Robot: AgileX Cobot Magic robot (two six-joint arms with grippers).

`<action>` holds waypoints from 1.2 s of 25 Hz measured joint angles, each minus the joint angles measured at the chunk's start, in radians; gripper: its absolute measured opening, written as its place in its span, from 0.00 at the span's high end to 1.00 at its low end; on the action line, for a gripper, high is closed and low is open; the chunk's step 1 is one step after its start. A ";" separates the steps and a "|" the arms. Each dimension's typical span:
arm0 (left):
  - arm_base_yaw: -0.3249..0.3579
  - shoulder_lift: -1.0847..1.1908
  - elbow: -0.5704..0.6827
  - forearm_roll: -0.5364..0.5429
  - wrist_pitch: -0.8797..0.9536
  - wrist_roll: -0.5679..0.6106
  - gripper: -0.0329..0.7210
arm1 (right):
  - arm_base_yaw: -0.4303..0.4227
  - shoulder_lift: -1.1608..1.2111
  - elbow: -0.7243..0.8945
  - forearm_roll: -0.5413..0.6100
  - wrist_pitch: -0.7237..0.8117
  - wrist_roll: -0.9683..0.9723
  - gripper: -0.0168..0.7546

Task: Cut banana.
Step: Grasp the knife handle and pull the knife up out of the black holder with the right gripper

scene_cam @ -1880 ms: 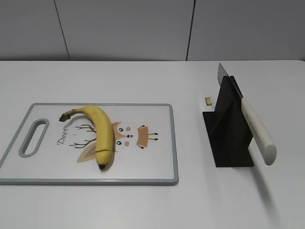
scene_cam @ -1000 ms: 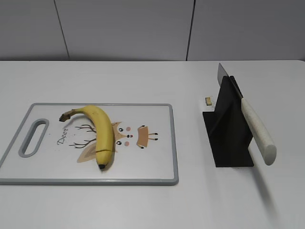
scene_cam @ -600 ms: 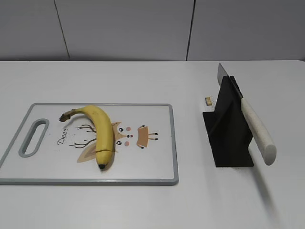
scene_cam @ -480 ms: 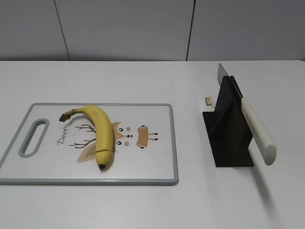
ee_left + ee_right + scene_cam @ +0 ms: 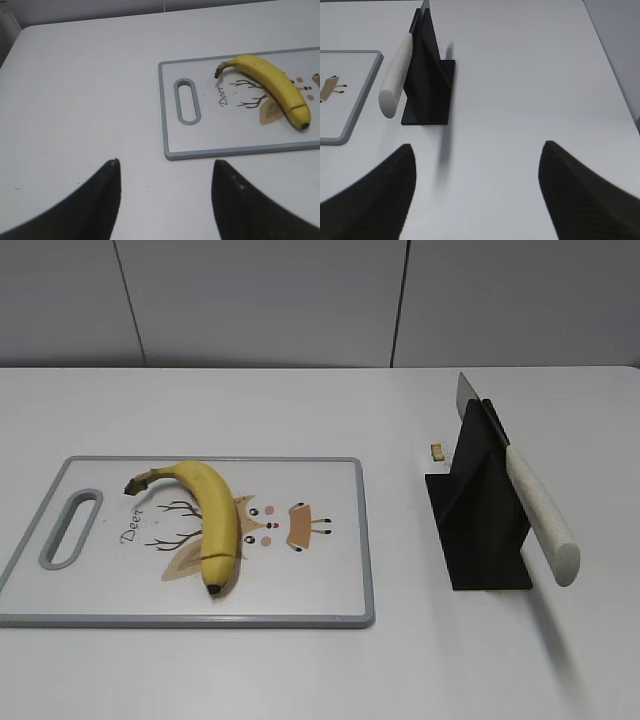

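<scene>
The banana (image 5: 214, 523) lies on the white cutting board (image 5: 320, 580), curved, stem to the far left, black tip toward the front; it also shows in the left wrist view (image 5: 272, 85). A knife with a cream handle (image 5: 540, 515) rests slanted in a black stand (image 5: 480, 530), to the right of the board; the handle (image 5: 395, 80) and stand (image 5: 427, 85) show in the right wrist view. My left gripper (image 5: 165, 165) is open and empty over bare table, left of the board. My right gripper (image 5: 476, 150) is open and empty, in front of the stand. Neither arm shows in the exterior view.
The board (image 5: 235, 145) has a grey rim, a handle slot (image 5: 187, 100) and a tan deer print (image 5: 270, 525). A small tan bit (image 5: 436, 451) lies behind the stand. The white table ends at a grey wall at the back.
</scene>
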 joint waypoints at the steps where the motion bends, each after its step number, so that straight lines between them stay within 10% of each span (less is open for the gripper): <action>1: 0.000 0.000 0.000 0.000 0.000 0.000 0.22 | 0.000 0.000 0.000 0.000 0.000 0.000 0.21; 30: 0.000 0.000 0.000 0.000 0.000 0.000 0.22 | 0.095 0.737 -0.206 0.082 -0.028 0.003 0.32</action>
